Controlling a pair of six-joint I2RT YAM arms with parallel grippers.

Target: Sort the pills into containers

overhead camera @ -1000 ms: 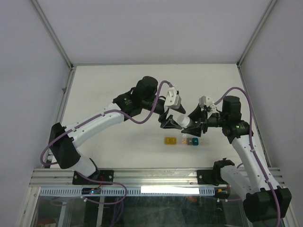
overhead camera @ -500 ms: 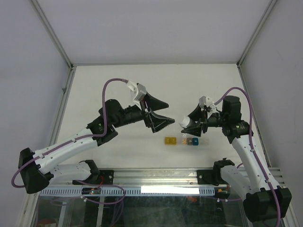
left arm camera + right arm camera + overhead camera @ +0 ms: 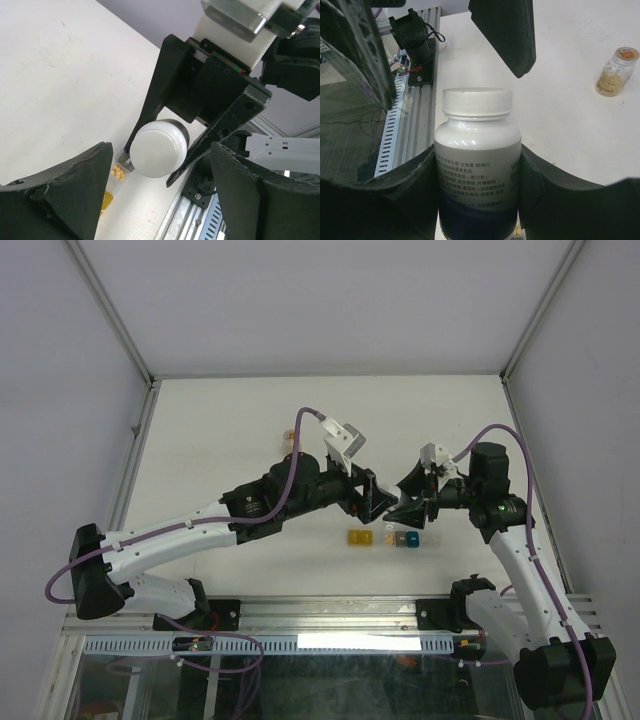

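My right gripper [image 3: 402, 503] [image 3: 477, 162] is shut on a white pill bottle [image 3: 477, 165] with its white cap [image 3: 160, 149] on, held above the table. My left gripper [image 3: 372, 498] [image 3: 160, 148] faces that cap end-on. It is open, its fingers [image 3: 505, 30] wide on either side and not touching the cap. Below lie the containers: a yellow one [image 3: 357, 538] [image 3: 106, 202], a clear one [image 3: 390, 537] holding small orange pills [image 3: 119, 172], and a blue-teal one [image 3: 407, 539].
A small amber bottle [image 3: 288, 437] [image 3: 615, 72] stands on the white table [image 3: 220, 420] behind the left arm. The metal rail [image 3: 330, 612] runs along the near edge, just below the containers. Walls close in the table on three sides.
My left gripper pulled away to the left from the bottle, opened wide, then swung back to face the cap. The right arm and the bottle have not moved.
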